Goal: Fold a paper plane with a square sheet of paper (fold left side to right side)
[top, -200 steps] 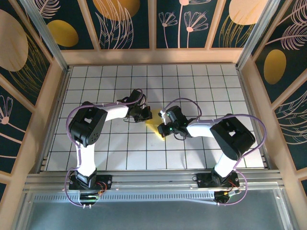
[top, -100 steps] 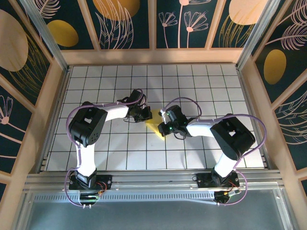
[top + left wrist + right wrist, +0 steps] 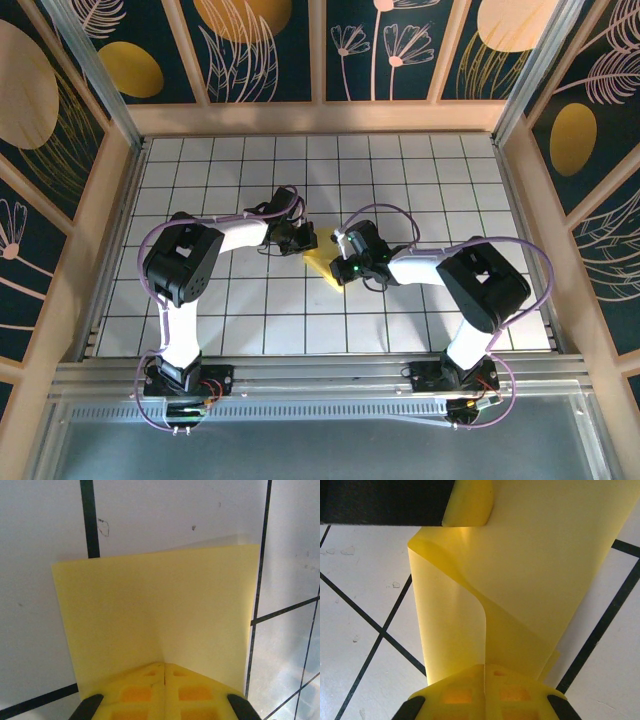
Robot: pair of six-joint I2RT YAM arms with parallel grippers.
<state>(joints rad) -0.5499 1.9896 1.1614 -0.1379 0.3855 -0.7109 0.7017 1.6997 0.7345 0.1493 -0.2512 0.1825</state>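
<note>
The square sheet of paper (image 3: pixel 322 262) is yellow and lies partly folded on the white grid table between the two arms. In the right wrist view a flap of the paper (image 3: pixel 465 615) curls up off the lower layer and runs into the seam of my right gripper (image 3: pixel 484 669), which is shut on it. My left gripper (image 3: pixel 164 664) is shut, with its tips resting down on the flat paper (image 3: pixel 155 610). Its yellow fingertip (image 3: pixel 470 502) sits on the paper's far part in the right wrist view. From above, the left gripper (image 3: pixel 305 242) and right gripper (image 3: pixel 340 258) meet over the sheet.
The gridded table (image 3: pixel 420 180) is fenced by wooden rails and dark painted wall panels (image 3: pixel 240 45). Both arm bases (image 3: pixel 185 380) sit at the near edge, by a metal rail (image 3: pixel 320 375).
</note>
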